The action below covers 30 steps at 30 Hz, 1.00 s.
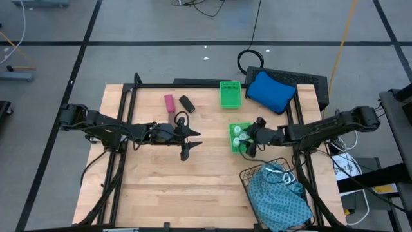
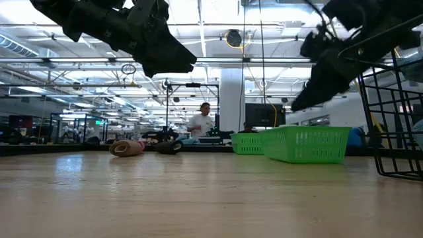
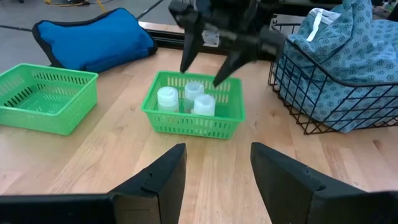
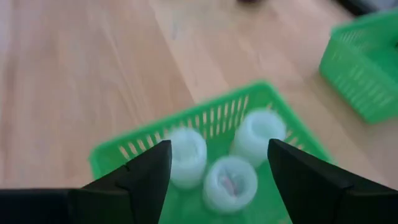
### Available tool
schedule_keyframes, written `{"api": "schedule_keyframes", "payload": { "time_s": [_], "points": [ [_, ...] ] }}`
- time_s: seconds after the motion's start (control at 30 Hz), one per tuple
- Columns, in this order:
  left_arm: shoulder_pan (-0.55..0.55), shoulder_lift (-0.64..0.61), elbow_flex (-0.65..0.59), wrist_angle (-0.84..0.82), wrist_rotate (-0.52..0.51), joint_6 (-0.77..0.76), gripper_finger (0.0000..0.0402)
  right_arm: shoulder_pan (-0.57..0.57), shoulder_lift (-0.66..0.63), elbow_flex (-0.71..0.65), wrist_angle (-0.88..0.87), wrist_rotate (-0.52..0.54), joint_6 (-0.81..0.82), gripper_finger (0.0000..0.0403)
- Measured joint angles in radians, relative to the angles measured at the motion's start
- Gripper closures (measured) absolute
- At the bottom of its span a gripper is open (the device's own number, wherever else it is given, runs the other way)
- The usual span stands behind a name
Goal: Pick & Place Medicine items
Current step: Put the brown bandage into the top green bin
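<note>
Over the near green tray [image 1: 239, 136], taken as landmark, the high view shows the right gripper [image 1: 250, 145] poised above three white vials [image 1: 239, 133] that sit inside it. The left gripper [image 1: 190, 143] hangs over bare worktop [image 1: 161, 187] well to the tray's left, its fingers spread and holding nothing. Beyond that gripper, farther from the tray, the pink cylinder [image 1: 169, 103] and black cylinder [image 1: 187, 103] lie side by side on the wood, apart from any tray. A second tray [image 1: 230, 94] stands behind the landmark tray and looks unfilled; a blue cushion [image 1: 270, 91] lies past it, and a wire basket [image 1: 270, 177] with patterned cloth [image 1: 280, 200] sits on the tray's near side. My judgement: the vials are placed, the cylinders are left to move, so the job is roughly half done. A brownish cylinder shows from above.

From the low view, the tray's side wall [image 2: 307, 144] hides the vials altogether, but a brownish-pink cylinder [image 2: 127, 147] and a dark one [image 2: 170, 147] appear lying on the worktop far to its left. A person [image 2: 200, 123] stands in the room behind.

Seen from the left wrist, the tray's wall [image 3: 193, 121] faces this arm's own wide, empty fingers [image 3: 163, 175], and the vials [image 3: 185, 98] stand upright, close together.

Looking down from the right wrist, wide fingers [image 4: 144, 177] straddle the vials [image 4: 231, 182] without touching them, a clearance no other view settles.
</note>
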Motion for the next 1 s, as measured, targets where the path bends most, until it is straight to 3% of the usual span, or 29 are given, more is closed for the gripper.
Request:
{"api": "schedule_keyframes", "payload": {
  "time_s": [0.17,0.33,0.47,0.63,0.83,1.0],
  "points": [
    [0.001,-0.005,0.0,-0.059,-0.017,0.014,0.0215,0.0,-0.132,0.001,0.004,0.001,-0.008,0.0156],
    [0.017,-0.084,-0.001,-0.252,-0.173,-0.054,0.0215,0.0,-0.235,0.001,0.004,0.001,-0.005,0.016],
    [0.035,-0.125,-0.001,-0.471,-0.263,-0.231,0.0215,0.0,-0.273,0.001,0.005,0.004,-0.009,0.016],
    [0.08,-0.107,-0.001,-0.68,-0.3,-0.559,0.0212,-0.002,-0.265,0.001,0.008,0.009,-0.034,0.0161],
    [0.153,0.005,0.0,-0.725,-0.284,-0.726,0.0157,-0.027,-0.231,0.001,0.019,0.008,-0.05,0.0161],
    [0.207,0.104,0.0,-0.725,-0.284,-0.752,0.0104,-0.035,-0.209,0.001,0.034,0.005,-0.049,0.0161]
  ]
}}
